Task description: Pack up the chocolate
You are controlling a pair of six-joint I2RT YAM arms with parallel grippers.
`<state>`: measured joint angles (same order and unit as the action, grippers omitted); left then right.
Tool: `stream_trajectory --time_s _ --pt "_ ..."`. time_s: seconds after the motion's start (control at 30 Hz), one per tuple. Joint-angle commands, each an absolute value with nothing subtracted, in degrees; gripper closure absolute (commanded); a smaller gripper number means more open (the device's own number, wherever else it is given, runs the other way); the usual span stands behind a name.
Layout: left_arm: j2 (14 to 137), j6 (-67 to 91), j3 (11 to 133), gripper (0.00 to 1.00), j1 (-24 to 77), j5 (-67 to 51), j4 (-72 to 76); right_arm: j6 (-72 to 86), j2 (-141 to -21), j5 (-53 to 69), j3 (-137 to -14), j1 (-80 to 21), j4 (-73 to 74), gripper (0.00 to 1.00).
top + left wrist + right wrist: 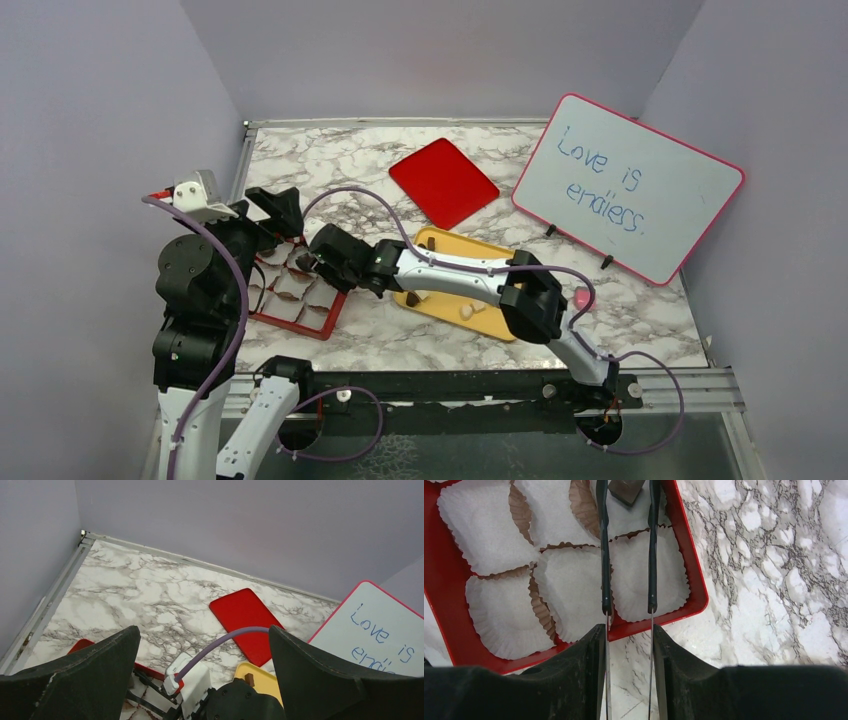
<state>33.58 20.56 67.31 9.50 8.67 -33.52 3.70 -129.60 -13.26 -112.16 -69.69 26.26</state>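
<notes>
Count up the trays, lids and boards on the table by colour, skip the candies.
Red: 2, the cup tray and the lid
Yellow: 1, the flat tray
White: 1, the pink-framed whiteboard
Total: 4

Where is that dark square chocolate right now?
In the right wrist view, the dark chocolate sits in a white paper cup of the red tray, between the fingers of the right gripper.

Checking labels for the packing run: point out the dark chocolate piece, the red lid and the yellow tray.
dark chocolate piece [626, 491]: right wrist view, middle of its top face.
red lid [443, 182]: top view, centre of its flat face.
yellow tray [440, 304]: top view, bare strip by its near edge.
</notes>
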Motion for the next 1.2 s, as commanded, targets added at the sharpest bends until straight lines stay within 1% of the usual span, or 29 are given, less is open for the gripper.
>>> stream_trajectory --time_s 0.0,0.3,0.4,0.47,0.57,0.7,0.83,1.0,1.17 --pt "33.94 19.99 67.10 0.01 9.69 9.73 -32.28 3.06 -124.15 -13.50 -110.88 -70.14 25.66 0.59" --pt "33.81 21.03 64.87 0.01 9.67 7.17 -32.20 5.92 -118.53 -10.11 -108.49 -70.09 25.96 0.60" --pt "33.75 21.16 64.07 0.01 9.67 6.77 -31.91 7.02 -116.20 -10.69 -106.06 -70.14 26.20 0.62" --pt "32.99 22.23 61.61 0.01 9.67 3.34 -31.36 9.14 -110.91 -12.35 -101.05 -70.14 25.91 0.63" --pt "32.12 22.92 59.08 0.01 9.67 0.14 -30.74 9.81 -107.03 -14.13 -97.16 -70.05 25.81 0.63" --pt "31.64 22.65 56.08 0.01 9.68 -7.24 -29.02 11.19 -102.55 -17.56 -93.61 -70.05 28.75 0.63" --pt "31.64 21.92 52.60 0.01 9.67 -12.82 -27.12 12.53 -95.61 -18.54 -85.44 -70.05 28.25 0.63" --pt "30.37 21.61 48.45 0.01 9.69 -14.61 -23.31 17.03 -89.33 -23.41 -79.63 -69.96 34.58 0.63" --pt "31.75 19.04 45.78 0.01 9.68 -11.69 -21.90 21.56 -82.49 -26.25 -73.50 -69.70 39.57 0.63"
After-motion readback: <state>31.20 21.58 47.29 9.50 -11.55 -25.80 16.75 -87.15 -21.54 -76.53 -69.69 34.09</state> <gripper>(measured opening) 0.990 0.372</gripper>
